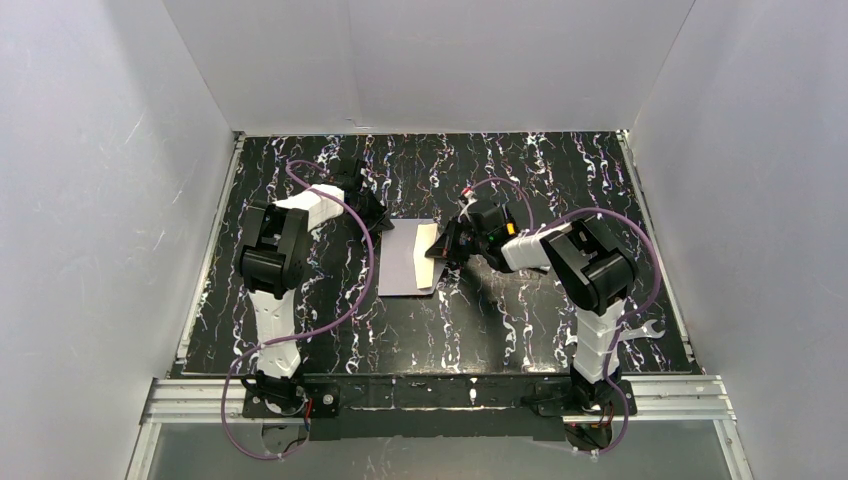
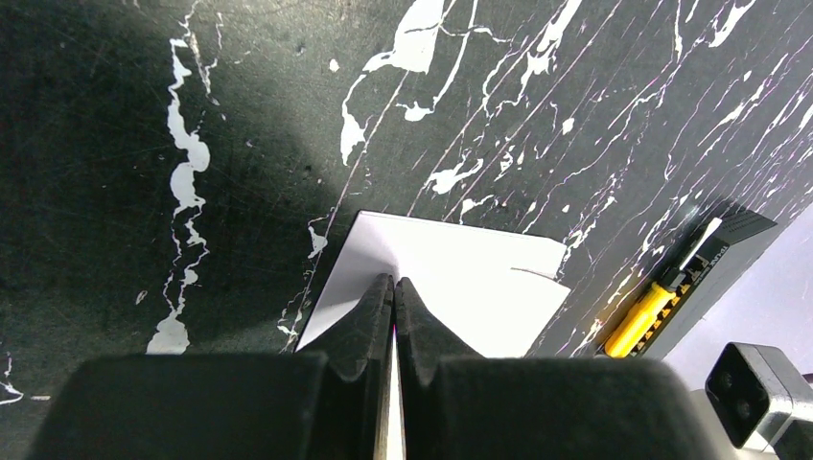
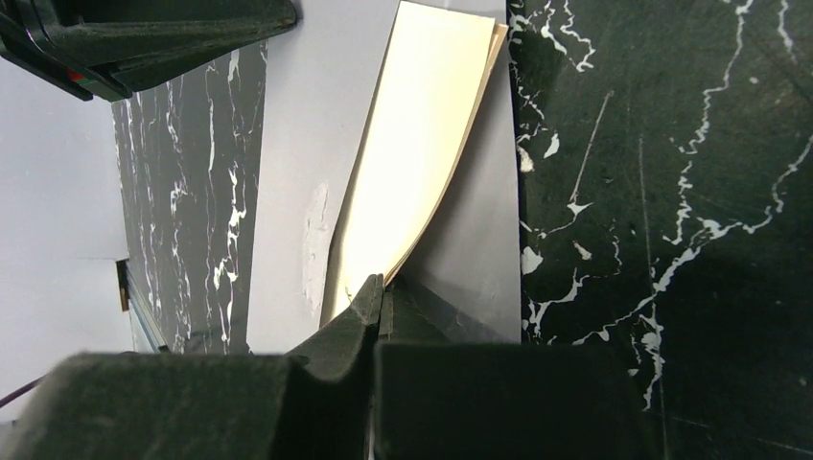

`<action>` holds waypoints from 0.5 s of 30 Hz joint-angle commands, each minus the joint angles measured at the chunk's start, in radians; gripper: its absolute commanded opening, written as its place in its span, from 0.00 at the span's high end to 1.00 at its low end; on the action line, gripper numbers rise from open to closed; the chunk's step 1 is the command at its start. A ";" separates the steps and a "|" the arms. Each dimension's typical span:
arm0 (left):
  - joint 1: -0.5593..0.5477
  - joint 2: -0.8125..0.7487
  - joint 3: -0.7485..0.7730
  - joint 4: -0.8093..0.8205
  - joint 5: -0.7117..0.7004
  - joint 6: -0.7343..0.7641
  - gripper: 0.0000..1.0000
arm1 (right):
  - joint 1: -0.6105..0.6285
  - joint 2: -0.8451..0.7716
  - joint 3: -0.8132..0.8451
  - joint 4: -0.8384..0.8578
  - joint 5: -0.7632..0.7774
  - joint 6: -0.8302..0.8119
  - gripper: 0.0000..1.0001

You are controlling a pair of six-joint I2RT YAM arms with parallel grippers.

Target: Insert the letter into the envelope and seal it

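Black marbled worktop [image 1: 470, 340], white walls. Left hand [image 2: 394, 281] pressed together, looks like it's pinching envelope [image 2: 470, 287] edge. Letter [image 3: 422, 144] mid-worktop, slanting over envelope, right hand [image 3: 381, 280] nipping its right edge midway. Paper's light, floppy, creases easy, so I'd grab edges only.

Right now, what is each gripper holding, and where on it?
The right gripper pinches the letter midway along its right edge; the left gripper appears to pinch the envelope at its edge.
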 commanded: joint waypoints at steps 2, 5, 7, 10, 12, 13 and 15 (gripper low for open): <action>-0.005 0.007 -0.029 -0.036 -0.049 0.029 1.00 | 0.014 0.005 -0.004 -0.136 0.024 -0.004 0.99; -0.005 0.010 -0.029 -0.022 -0.027 0.035 0.99 | 0.015 0.048 0.028 -0.103 -0.057 -0.037 0.99; -0.005 0.005 -0.028 -0.018 -0.017 0.043 0.98 | 0.016 0.079 0.055 -0.090 -0.091 -0.068 0.99; -0.005 -0.008 -0.023 -0.017 0.011 0.064 0.94 | 0.015 0.114 0.097 -0.114 -0.100 -0.108 0.99; -0.004 -0.025 -0.018 -0.026 0.029 0.075 0.91 | 0.014 0.121 0.114 -0.130 -0.085 -0.119 0.99; -0.004 -0.035 -0.016 -0.035 0.036 0.084 0.89 | 0.014 0.123 0.121 -0.142 -0.076 -0.119 0.99; -0.004 -0.066 -0.012 -0.057 0.052 0.095 0.82 | 0.014 0.125 0.135 -0.166 -0.060 -0.120 0.99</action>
